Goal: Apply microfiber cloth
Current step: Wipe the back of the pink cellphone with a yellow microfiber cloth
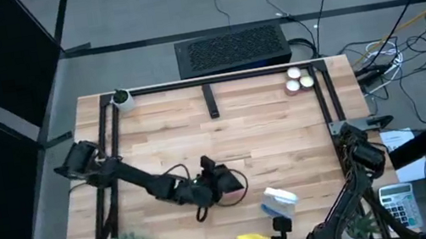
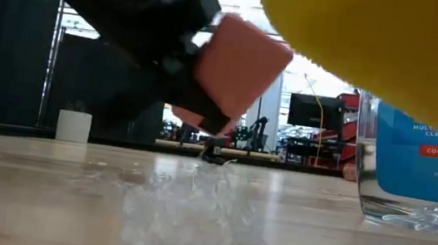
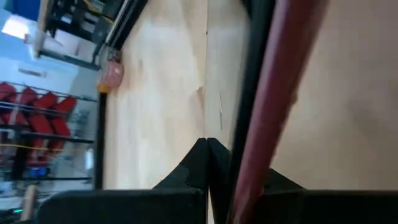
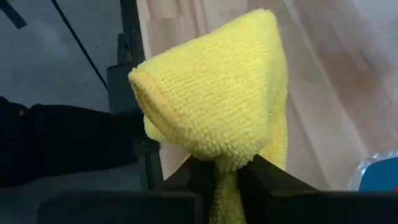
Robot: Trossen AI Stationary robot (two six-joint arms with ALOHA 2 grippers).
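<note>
Currently the right gripper [image 4: 227, 167] pinches the bright yellow folded microfiber cloth [image 4: 214, 93] by one small bunch, at the table's six o'clock edge. Left gripper [image 1: 221, 180], mid-table, clamps a thin pink-backed black phone [image 2: 231, 61] off the wood. Risk: cloth slips free, or swings into the clear blue-labelled spray bottle [image 1: 278, 203] at one o'clock.

The microfiber cloth [image 4: 217, 93] is bright yellow with a nubby looped weave, pinched between the black fingers of the right gripper [image 4: 227, 171]. The left gripper [image 1: 221, 181] is black too, and it holds a slab [image 2: 233, 61] with a salmon-pink face and a dark red edge. The table [image 1: 266, 128] is pale wood in butcher-block strips, framed by black rails. The spray bottle [image 2: 419, 160] is clear, its label blue with a red band and white lettering.
</note>
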